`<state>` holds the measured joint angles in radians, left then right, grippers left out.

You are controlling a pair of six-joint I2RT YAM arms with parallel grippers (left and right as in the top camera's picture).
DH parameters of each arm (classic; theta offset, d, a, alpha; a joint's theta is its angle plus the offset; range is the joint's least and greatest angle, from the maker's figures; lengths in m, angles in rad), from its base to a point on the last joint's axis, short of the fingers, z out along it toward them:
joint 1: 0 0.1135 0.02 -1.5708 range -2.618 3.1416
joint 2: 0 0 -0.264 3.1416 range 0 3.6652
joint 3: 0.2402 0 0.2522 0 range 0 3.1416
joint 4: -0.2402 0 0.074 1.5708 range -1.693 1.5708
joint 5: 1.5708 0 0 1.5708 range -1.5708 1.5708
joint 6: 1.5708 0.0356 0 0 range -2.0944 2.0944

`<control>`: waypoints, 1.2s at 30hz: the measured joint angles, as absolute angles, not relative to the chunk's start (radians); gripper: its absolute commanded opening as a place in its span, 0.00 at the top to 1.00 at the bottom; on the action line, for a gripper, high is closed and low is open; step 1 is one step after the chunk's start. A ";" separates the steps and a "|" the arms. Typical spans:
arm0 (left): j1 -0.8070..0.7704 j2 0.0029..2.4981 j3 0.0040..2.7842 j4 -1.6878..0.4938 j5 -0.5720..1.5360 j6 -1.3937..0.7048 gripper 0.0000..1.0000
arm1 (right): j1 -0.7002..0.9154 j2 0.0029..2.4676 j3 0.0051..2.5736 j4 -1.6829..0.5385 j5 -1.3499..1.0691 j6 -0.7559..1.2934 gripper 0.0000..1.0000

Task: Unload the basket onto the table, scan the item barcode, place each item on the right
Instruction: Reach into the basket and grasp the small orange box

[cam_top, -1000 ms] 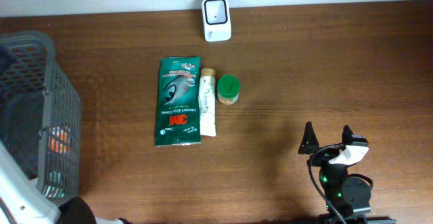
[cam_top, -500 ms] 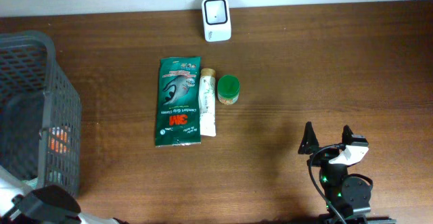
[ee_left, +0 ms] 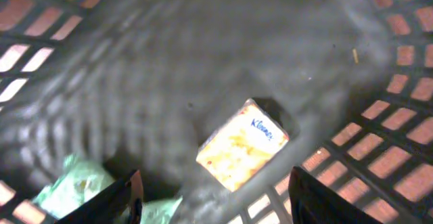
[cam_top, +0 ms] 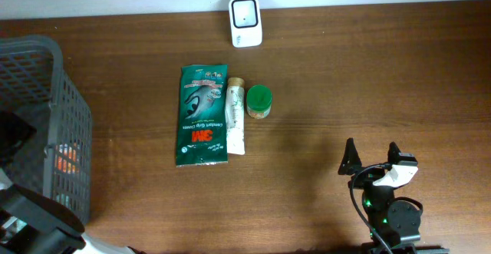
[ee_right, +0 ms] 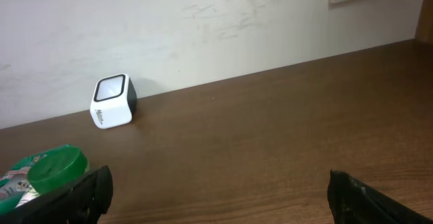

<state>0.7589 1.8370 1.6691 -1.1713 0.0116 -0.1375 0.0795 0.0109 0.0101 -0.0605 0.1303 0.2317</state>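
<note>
Yellow tissue pack (ee_left: 241, 146) lies on the floor of the grey basket (ee_left: 169, 61), lower centre of the left wrist view, below the left end effector (ee_left: 215, 172), which is released and grasps nothing. Right end effector (cam_top: 371, 150), at lower right of the overhead view, is released over the table (cam_top: 345, 77).

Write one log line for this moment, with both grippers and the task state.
left gripper: open over yellow pack in basket | right gripper: open, empty | scanner: no item held to it
</note>
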 measured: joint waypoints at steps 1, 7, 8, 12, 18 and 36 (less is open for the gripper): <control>0.759 1.837 1.647 -1.156 0.012 -0.131 0.34 | 0.080 0.011 0.010 -0.060 0.130 0.231 0.02; 0.759 1.840 1.546 -1.062 0.035 -0.085 0.33 | 0.080 0.011 0.010 -0.060 0.130 0.232 0.02; 0.759 1.840 1.536 -1.053 0.042 -0.074 0.33 | 0.080 0.011 0.010 -0.060 0.131 0.232 0.02; 0.759 1.841 1.514 -1.035 0.058 -0.044 0.33 | 0.080 0.011 0.010 -0.060 0.130 0.231 0.02; 0.759 1.859 1.514 -1.027 0.076 0.006 0.33 | 0.080 0.011 0.010 -0.060 0.131 0.232 0.02; 0.759 2.045 1.514 -1.012 0.201 0.142 0.84 | 0.080 0.011 0.010 -0.060 0.130 0.232 0.02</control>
